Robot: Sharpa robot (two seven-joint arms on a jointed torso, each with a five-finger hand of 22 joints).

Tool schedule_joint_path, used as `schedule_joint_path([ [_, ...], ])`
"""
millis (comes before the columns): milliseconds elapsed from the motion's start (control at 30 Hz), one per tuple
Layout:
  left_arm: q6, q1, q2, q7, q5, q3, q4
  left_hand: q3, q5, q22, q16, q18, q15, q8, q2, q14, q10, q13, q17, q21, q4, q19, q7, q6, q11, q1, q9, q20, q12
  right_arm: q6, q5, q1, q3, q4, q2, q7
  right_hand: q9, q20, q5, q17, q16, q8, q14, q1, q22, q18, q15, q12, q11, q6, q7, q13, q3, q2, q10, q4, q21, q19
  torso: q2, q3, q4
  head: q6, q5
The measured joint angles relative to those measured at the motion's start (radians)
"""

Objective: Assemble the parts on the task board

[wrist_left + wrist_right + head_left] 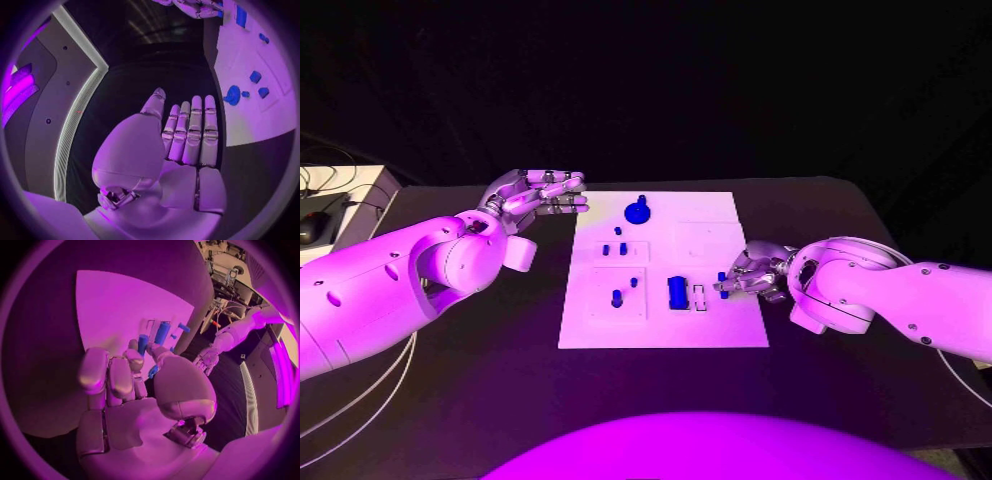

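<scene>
Parts (pixel 676 291), small and blue, sit scattered on the white task board (pixel 711 215) in the middle of the black counter (pixel 473 370) in the head view, a round one (pixel 638 211) near its far edge. Beside the board, the left wrist view shows the left hand (pixel 184 137) holding nothing, fingers straight and side by side. At the board's edge, the right wrist view shows the right hand (pixel 134 377) pinching a small blue part (pixel 153 371) at its fingertips.

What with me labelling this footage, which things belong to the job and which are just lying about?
Job: task board; round blue part; long blue part; small blue part pinched by right hand; left hand, empty.
Lying about: cables left of the table.
</scene>
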Motion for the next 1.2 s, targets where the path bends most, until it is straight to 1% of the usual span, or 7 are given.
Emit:
schedule_joint_path([
  [200,0.000,0.000,0.000,-0.001,0.000,0.000,0.001,0.000,0.000,0.000,0.000,0.000,0.000,0.000,0.000,0.000,0.000,0.000,0.000,0.000,0.000,0.000,0.000,0.000,0.000,0.000,0.000,0.000,0.000,-0.013,0.028,0.005,0.000,0.011,0.014,0.000,0.001,0.000,0.000,0.000,0.000,0.000,0.000,0.000,0.000,0.000,0.000,0.000,0.000,0.000,0.000,0.000,-0.003,0.000,0.000,-0.003,0.006,0.000,0.000,-0.0005,-0.0003,0.000,0.002],
  [300,0.001,0.000,-0.001,-0.002,0.000,0.000,0.001,0.000,0.000,0.000,0.000,0.000,0.000,0.000,0.000,0.000,0.000,0.000,0.000,0.000,0.000,0.000,0.000,0.000,0.000,0.000,0.000,0.000,0.000,-0.015,0.040,0.006,0.000,0.006,0.027,-0.002,0.001,0.000,-0.002,0.000,0.000,0.000,0.000,0.000,0.000,0.000,0.000,0.000,0.000,0.001,-0.001,0.000,-0.003,0.000,0.000,-0.003,0.006,0.000,0.000,-0.0005,-0.0005,0.000,0.002],
  [400,0.001,0.000,-0.001,-0.004,0.000,0.000,0.003,0.000,0.000,0.000,0.000,0.000,0.000,0.000,0.000,0.000,0.000,0.000,0.000,0.000,0.000,0.000,0.000,0.000,0.000,0.000,0.000,0.000,0.000,-0.015,0.049,0.005,-0.003,-0.007,0.041,-0.005,0.001,0.000,-0.003,0.000,0.000,0.000,0.000,0.000,0.000,0.000,0.000,0.000,0.000,0.002,-0.002,0.000,-0.003,0.000,0.000,-0.003,0.006,0.000,0.000,-0.0006,-0.0005,0.000,0.002],
  [600,0.002,0.000,-0.003,-0.006,0.000,0.000,0.004,0.000,0.000,0.000,0.000,0.000,0.000,0.000,0.000,0.000,0.000,0.000,0.000,0.000,0.000,0.000,0.002,-0.002,0.000,0.000,0.000,0.000,0.000,-0.015,0.056,-0.008,-0.008,-0.028,0.065,-0.015,0.001,0.000,0.001,-0.001,0.000,-0.001,0.000,0.000,0.000,0.000,0.000,0.000,0.001,0.002,-0.002,0.000,-0.003,0.000,0.001,-0.003,0.006,0.000,0.000,-0.0006,-0.0001,0.000,0.003],
  [833,0.003,0.000,-0.004,-0.007,0.000,0.000,0.005,0.000,0.000,-0.001,0.000,0.000,0.000,0.000,0.000,0.000,0.000,0.000,0.000,0.000,0.000,0.000,0.004,-0.004,0.000,0.000,0.000,0.000,0.000,-0.015,0.051,-0.018,-0.009,-0.047,0.085,-0.030,0.001,0.000,0.001,-0.003,0.000,-0.001,0.000,0.001,0.000,0.000,0.000,0.000,0.001,0.002,-0.002,-0.002,-0.007,0.000,0.001,-0.007,0.006,0.000,0.000,0.0000,0.0007,0.000,0.004],
  [967,0.003,0.000,-0.005,-0.008,0.000,0.000,0.005,0.000,0.000,-0.001,0.000,0.000,0.000,0.000,0.000,0.000,0.000,0.000,0.000,0.000,0.000,0.000,0.004,-0.004,0.000,0.000,0.000,0.000,0.000,-0.015,0.046,-0.024,-0.010,-0.052,0.091,-0.039,0.000,0.000,0.001,-0.003,-0.004,-0.002,0.000,0.002,0.000,0.000,0.000,0.000,0.001,0.002,-0.002,-0.002,-0.007,0.002,0.001,-0.007,0.006,0.000,0.000,0.0002,0.0001,0.000,0.006],
  [1200,0.004,0.000,-0.005,-0.009,0.000,0.000,0.006,0.000,0.000,-0.001,0.000,0.000,0.000,0.000,0.000,0.000,0.000,0.000,0.000,0.000,0.000,0.000,0.004,-0.004,0.000,0.000,0.000,0.000,0.000,-0.015,0.032,-0.028,-0.010,-0.053,0.101,-0.046,0.000,0.000,0.001,-0.003,-0.004,-0.004,0.000,0.002,-0.001,0.000,0.000,0.000,0.002,0.002,-0.002,-0.002,-0.008,0.002,0.002,-0.008,0.006,0.000,0.000,0.0006,0.0001,0.000,0.007],
])
